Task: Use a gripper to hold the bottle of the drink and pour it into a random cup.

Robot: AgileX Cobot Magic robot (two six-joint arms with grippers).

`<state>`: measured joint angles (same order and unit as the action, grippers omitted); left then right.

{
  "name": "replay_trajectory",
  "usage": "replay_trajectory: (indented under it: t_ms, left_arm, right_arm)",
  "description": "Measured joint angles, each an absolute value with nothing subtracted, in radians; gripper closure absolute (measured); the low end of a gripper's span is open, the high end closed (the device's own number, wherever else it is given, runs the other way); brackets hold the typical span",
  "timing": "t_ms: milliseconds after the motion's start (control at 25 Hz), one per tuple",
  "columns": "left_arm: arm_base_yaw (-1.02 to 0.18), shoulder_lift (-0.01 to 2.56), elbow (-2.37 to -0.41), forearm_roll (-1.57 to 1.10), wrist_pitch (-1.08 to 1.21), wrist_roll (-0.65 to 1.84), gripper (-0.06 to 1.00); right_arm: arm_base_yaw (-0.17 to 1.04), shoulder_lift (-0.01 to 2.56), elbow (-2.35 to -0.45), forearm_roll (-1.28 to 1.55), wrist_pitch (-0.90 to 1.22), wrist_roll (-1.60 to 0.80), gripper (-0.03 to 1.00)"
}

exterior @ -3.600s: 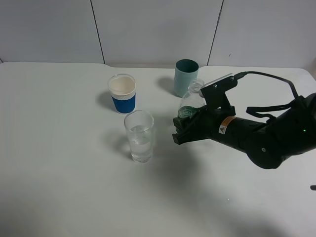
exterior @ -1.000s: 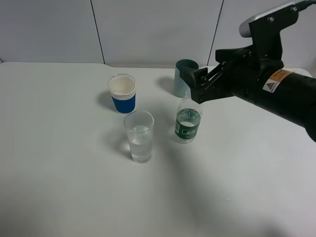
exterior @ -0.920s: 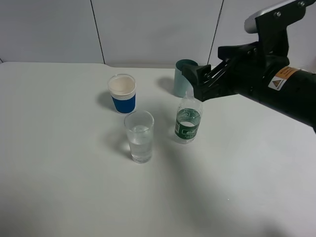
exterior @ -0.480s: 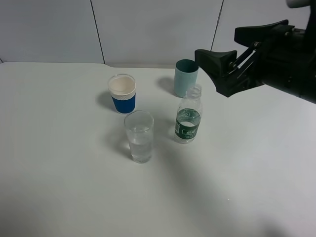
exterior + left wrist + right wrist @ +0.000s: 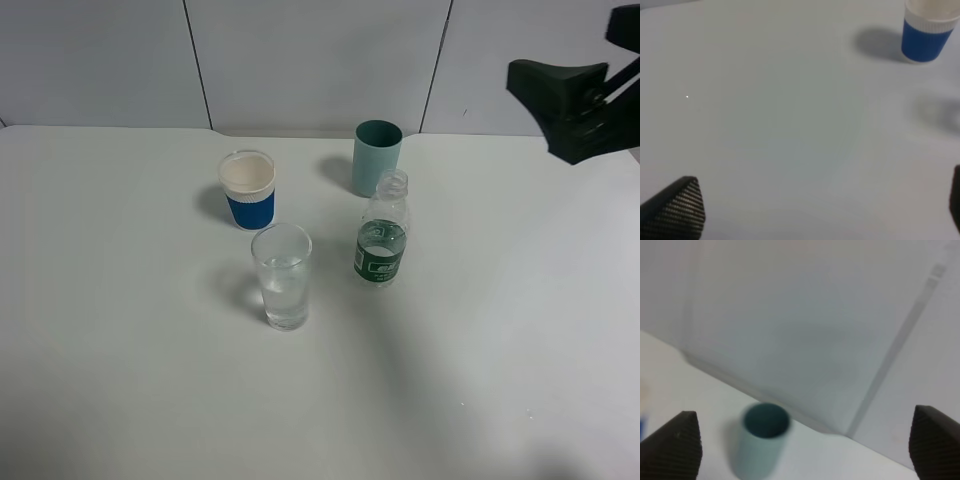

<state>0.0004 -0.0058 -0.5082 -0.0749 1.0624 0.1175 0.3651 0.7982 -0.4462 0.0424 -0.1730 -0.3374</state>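
White counter [image 5: 120, 380], pale panelled wall behind. Landmark: the bottle [image 5: 383, 230], upright, uncapped, dark green label round its middle, clear above.

- Glass [image 5: 282, 276]: just beside the bottle, toward the near edge; clear, straight-sided, water in it. Pour looks done.
- Blue-sleeved paper cup [image 5: 247, 189] and teal cup [image 5: 376, 158]: both behind the bottle, apart from it.
- My right gripper [image 5: 575, 100]: high, well clear of the bottle; fingers [image 5: 675, 445] spread wide, holding nothing.
- My left fingers [image 5: 677, 207]: also apart, empty.

Step in hand, by my reckoning: retreat. Keep high, don't sweep over the bottle or glass.
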Motion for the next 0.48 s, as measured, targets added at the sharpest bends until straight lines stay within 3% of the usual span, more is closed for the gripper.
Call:
replay_trajectory:
  t_ms: [160, 480]
  left_arm:
    - [0.0, -0.006, -0.508, -0.075, 1.062, 0.117, -0.05]
    - [0.0, -0.006, -0.508, -0.075, 1.062, 0.117, -0.05]
  right_arm:
    - [0.281, 0.735, -0.446, 0.042, -0.088, -0.336, 0.15]
    - [0.273, 0.571, -0.499, 0.054, 0.109, -0.258, 0.15]
